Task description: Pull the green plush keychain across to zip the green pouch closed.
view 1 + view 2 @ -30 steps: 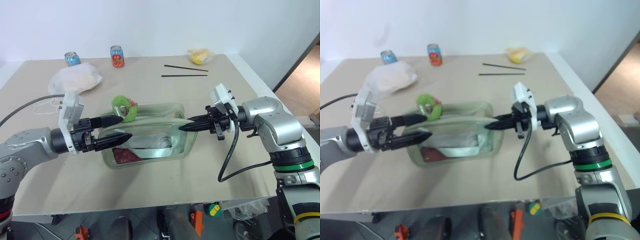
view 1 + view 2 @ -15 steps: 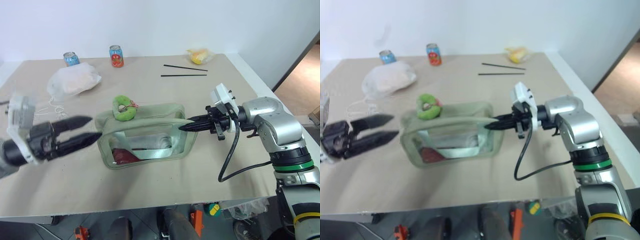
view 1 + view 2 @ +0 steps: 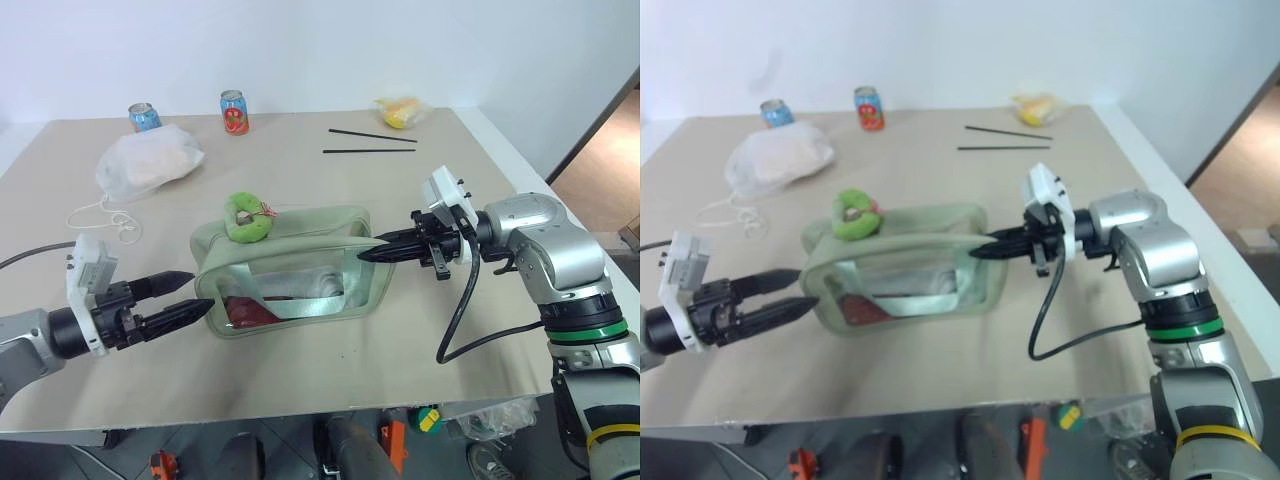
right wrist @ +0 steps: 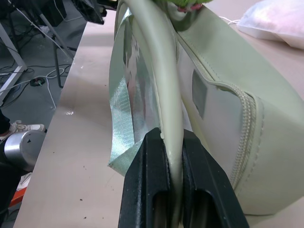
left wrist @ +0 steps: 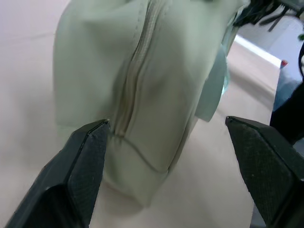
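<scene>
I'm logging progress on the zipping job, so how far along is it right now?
Not done yet: the green plush keychain lies at the left end of the green pouch, and the pouch still gapes open toward its right end in the right wrist view. In hand: the right gripper pinches the pouch's top rim, jaws shut. The left gripper sits beside the pouch's left end, jaws apart, holding nothing. Left: probably moving in to grasp that end.

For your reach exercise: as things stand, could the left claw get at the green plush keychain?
Probably yes. The left claw is open beside the green pouch's end, and the green plush keychain lies uncovered on top near that end, with nothing between them.
</scene>
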You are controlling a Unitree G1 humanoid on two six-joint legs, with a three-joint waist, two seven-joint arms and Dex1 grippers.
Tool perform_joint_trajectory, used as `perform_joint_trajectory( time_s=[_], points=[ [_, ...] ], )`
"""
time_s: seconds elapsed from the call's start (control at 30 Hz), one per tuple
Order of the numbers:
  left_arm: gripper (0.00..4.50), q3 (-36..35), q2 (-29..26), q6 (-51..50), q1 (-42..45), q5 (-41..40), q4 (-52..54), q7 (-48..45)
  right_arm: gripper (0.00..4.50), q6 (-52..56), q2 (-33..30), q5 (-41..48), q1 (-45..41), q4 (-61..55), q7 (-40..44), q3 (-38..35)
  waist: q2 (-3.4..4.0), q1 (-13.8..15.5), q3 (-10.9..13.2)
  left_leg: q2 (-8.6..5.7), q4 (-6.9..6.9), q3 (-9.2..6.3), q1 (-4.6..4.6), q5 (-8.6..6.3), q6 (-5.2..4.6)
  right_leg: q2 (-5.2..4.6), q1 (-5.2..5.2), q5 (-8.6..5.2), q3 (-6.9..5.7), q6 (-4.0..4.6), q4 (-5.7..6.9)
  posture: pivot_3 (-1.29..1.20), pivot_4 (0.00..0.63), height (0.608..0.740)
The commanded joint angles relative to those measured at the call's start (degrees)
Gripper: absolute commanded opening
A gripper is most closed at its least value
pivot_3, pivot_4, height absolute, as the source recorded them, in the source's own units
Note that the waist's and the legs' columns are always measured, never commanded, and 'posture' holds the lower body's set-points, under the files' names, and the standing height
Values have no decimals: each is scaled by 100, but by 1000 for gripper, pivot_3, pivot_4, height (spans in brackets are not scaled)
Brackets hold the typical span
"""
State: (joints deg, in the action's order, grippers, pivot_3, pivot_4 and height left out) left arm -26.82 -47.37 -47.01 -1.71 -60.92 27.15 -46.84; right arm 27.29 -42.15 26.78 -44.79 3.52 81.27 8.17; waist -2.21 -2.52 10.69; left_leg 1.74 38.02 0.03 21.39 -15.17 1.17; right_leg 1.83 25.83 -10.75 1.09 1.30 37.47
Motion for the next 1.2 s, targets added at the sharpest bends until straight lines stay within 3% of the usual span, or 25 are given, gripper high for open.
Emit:
perform_joint_trajectory(
  time_s=[0.03,0.2,0.3,0.57,0.73,0.8,0.83,1.07,1.2],
  points=[
    [2634,86,269,93,464,-284,-100,220,0,25,-110,105,-21,-224,-7,-265,-1,5,0,0,0,0,1,0,0,0,0,0,0,-1,0,0,150,740],
    [837,311,264,121,471,-168,25,42,0,63,-151,123,16,-269,-38,-295,-1,-4,0,-1,1,3,-1,0,0,0,-1,2,4,-4,0,0,150,740],
    [66,414,249,202,346,37,35,-9,0,82,-166,127,59,-298,-69,-310,-1,1,-1,-1,1,1,0,0,0,0,0,2,2,-3,0,0,150,740],
    [66,612,291,374,276,255,57,-75,0,214,-200,186,131,-277,-326,-498,-1,3,-1,-4,3,0,-13,0,-1,0,-15,2,1,-4,0,0,150,740],
    [66,715,325,449,218,309,102,-74,0,392,-145,516,77,-252,-660,-1005,-1,5,0,-8,3,0,-10,0,0,-5,-15,3,1,-5,-3,0,150,740],
    [0,739,332,461,215,310,109,-62,803,610,-134,783,-51,-193,-773,-1260,0,6,0,-9,3,0,-8,0,0,-6,-15,3,1,-6,-4,0,150,740],
    [0,747,335,463,213,312,114,-61,948,699,-148,918,-101,-205,-784,-1365,0,7,0,-9,3,0,-7,0,0,-6,-15,3,2,-6,-5,0,150,740],
    [0,830,358,469,289,324,85,-58,3736,1318,57,1714,-597,-391,-975,-1727,0,-8,0,2,-5,-1,-32,-1,-3,9,-39,-2,1,2,-6,0,150,740],
    [0,895,353,464,391,347,20,-91,3736,972,205,1193,-648,-761,-805,-953,3,-10,0,6,-8,-5,-34,-1,-3,17,-43,-2,-1,3,-5,0,150,740]
  ],
)
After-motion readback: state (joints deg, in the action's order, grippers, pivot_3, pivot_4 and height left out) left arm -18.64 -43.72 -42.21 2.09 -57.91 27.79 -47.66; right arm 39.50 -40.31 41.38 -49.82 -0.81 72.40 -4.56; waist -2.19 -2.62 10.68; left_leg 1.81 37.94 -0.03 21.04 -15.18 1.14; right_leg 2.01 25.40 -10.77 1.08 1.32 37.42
